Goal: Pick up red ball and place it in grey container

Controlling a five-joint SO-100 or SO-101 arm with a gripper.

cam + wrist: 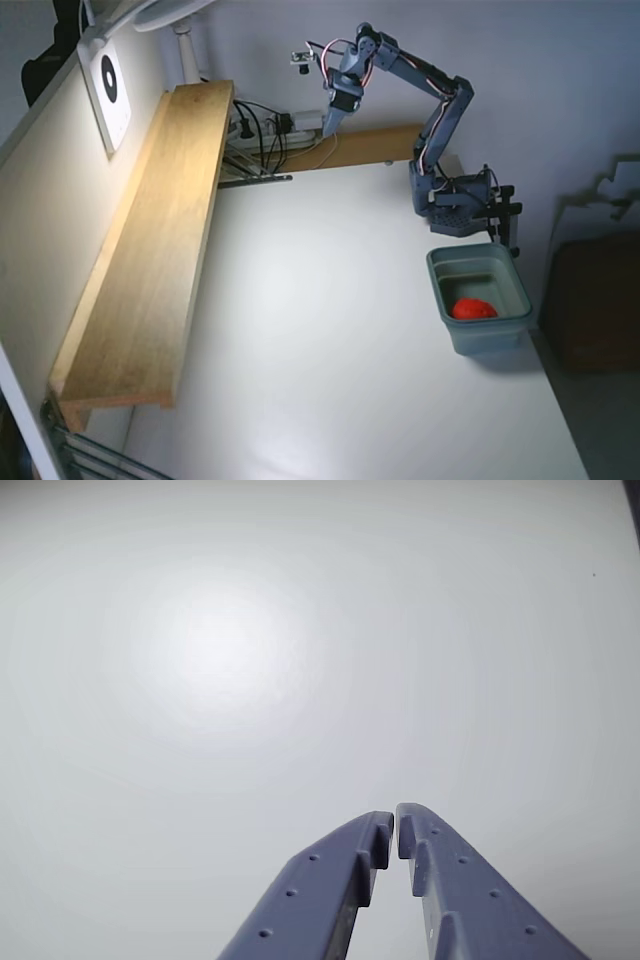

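Note:
In the fixed view the red ball (473, 309) lies inside the grey container (447, 262), which stands on the white table at the right, just in front of the arm's base. My gripper (327, 128) hangs high over the table's far edge, well to the left of the container, pointing down. The wrist view shows my gripper (395, 822) from the bottom edge with its two blue fingertips touching, shut on nothing, over bare white table. Neither ball nor container appears in the wrist view.
A long wooden shelf (150, 250) runs along the left wall. Cables and a power strip (265, 130) lie at the back by a wooden strip (370, 145). The arm's base (455, 205) is clamped at the table's right edge.

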